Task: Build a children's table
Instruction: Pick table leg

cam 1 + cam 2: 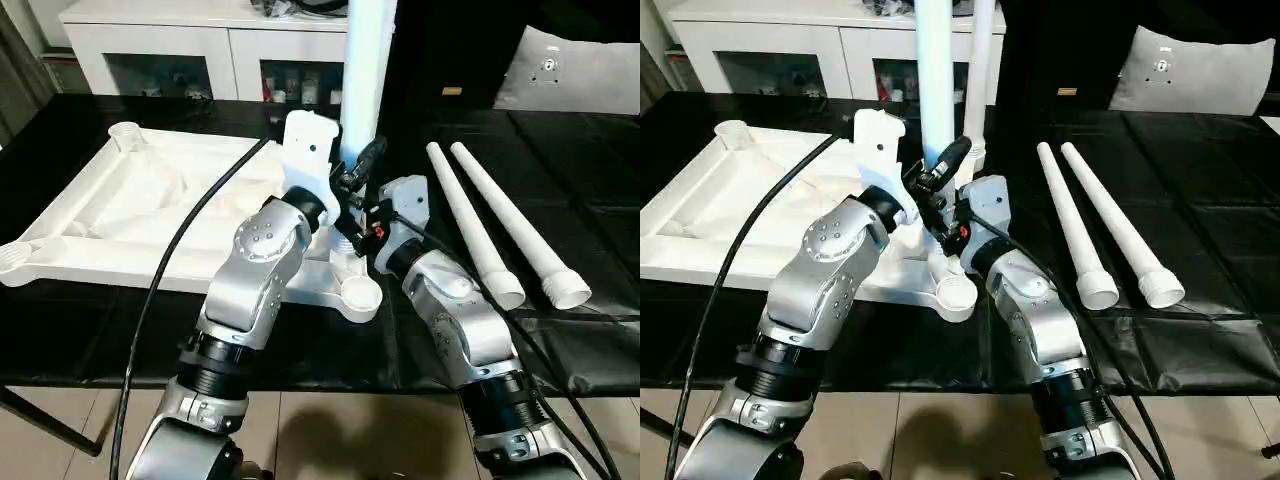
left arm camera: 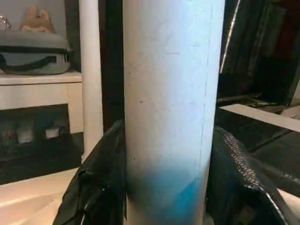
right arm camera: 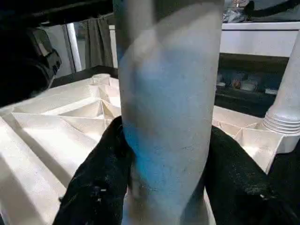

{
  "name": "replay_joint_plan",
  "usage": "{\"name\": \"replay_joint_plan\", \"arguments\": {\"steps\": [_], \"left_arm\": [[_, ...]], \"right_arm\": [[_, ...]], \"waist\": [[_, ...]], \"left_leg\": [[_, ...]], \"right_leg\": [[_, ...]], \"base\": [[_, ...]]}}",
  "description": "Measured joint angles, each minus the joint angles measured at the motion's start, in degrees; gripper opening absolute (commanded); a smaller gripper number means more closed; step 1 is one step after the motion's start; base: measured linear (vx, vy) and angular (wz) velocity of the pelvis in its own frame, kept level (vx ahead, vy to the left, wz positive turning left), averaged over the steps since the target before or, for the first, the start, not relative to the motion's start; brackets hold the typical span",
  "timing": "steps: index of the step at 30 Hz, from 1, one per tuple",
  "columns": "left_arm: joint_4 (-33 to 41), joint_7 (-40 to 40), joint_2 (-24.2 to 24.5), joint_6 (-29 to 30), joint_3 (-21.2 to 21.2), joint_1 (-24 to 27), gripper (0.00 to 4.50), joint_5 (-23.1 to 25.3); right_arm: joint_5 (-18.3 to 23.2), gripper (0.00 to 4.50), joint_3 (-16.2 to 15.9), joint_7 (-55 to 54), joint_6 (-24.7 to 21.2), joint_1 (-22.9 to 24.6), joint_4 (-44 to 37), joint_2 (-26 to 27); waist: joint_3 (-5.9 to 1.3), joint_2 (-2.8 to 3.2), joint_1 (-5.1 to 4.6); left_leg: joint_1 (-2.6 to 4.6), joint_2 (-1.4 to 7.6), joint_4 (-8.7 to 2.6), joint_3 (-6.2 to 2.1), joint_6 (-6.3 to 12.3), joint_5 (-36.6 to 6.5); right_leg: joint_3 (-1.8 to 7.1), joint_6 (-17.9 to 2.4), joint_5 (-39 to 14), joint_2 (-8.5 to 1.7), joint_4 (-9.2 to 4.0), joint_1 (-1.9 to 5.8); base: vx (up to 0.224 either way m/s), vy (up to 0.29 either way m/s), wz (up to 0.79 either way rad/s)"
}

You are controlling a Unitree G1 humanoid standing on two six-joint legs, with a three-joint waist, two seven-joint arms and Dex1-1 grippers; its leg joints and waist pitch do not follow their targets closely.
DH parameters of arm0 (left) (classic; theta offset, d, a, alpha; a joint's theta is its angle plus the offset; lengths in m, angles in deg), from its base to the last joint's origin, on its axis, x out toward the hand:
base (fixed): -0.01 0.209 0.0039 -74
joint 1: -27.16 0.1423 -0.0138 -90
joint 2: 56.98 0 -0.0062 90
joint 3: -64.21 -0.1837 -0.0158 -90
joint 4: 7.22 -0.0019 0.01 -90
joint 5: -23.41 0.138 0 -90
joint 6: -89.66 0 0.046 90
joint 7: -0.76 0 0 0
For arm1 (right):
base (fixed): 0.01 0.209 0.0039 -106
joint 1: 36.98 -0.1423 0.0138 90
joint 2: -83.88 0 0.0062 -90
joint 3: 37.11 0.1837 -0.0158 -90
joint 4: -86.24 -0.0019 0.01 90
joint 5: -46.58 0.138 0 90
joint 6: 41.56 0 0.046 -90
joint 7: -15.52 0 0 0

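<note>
Both grippers' fingers [image 2: 101, 180] pinching upright leg [image 1: 934, 80] over tabletop [image 1: 120, 215], another standing at twelve, two legs [image 1: 500, 230] lying at three, unfitted.

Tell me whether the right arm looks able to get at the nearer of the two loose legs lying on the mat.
Probably yes, once freed: that leg lies bare just beside the right pincer, which currently grips the upright leg.
</note>
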Motion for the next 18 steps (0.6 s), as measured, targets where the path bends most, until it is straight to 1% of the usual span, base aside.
{"name": "replay_joint_plan", "arguments": {"steps": [12, 13, 14, 15, 18], "left_arm": [[-0.34, 0.01, -0.12, 0.0, 0.66, 0.0, 1.86, -0.02], [-0.46, 0.02, -0.12, 0.01, 0.73, 0.0, 1.86, -0.02], [-0.55, 0.03, -0.12, 0.01, 0.8, 0.0, 1.86, -0.04], [-0.57, 0.05, -0.14, 0.01, 0.91, -0.01, 1.86, -0.06], [-0.88, 0.0, 0.2, 0.04, 1.3, -0.05, 1.86, -0.54]], "right_arm": [[-0.32, 1.88, -0.01, -0.56, 0.18, -0.01, 0.41, 0.31], [-0.44, 2.23, -0.05, -0.57, 0.37, -0.02, 0.6, 0.24], [-0.74, 2.44, -0.05, -0.57, 0.49, -0.05, 0.75, 0.2], [-0.96, 2.58, -0.07, -0.57, 0.9, -0.21, 1.08, 0.1], [-0.45, 2.79, 0.24, 0.67, 1.03, -0.26, 1.08, -0.36]], "waist": [[0.0, 0.0, -0.01], [0.0, 0.0, 0.0], [0.0, 0.0, 0.0], [0.0, 0.0, -0.01], [-0.01, 0.04, 0.01]], "left_leg": [[0.01, 0.0, 0.0, 0.0, 0.0, 0.0], [0.0, 0.0, 0.0, 0.0, 0.0, 0.0], [0.0, 0.0, 0.0, 0.0, 0.0, 0.0], [0.0, 0.0, 0.0, 0.0, 0.0, 0.0], [0.0, 0.0, 0.0, 0.0, 0.0, 0.0]], "right_leg": [[0.0, -0.01, 0.01, 0.0, 0.01, 0.0], [0.0, -0.01, 0.01, 0.0, 0.0, 0.0], [0.0, -0.01, 0.01, 0.0, 0.0, 0.0], [0.0, -0.01, 0.01, 0.0, 0.0, 0.0], [0.0, -0.01, 0.01, 0.0, 0.0, 0.0]], "base": [[0.0, 0.0, 0.0], [0.0, 0.0, 0.0], [0.0, 0.0, 0.0], [0.0, 0.0, 0.0], [0.0, 0.0, 0.0]]}}
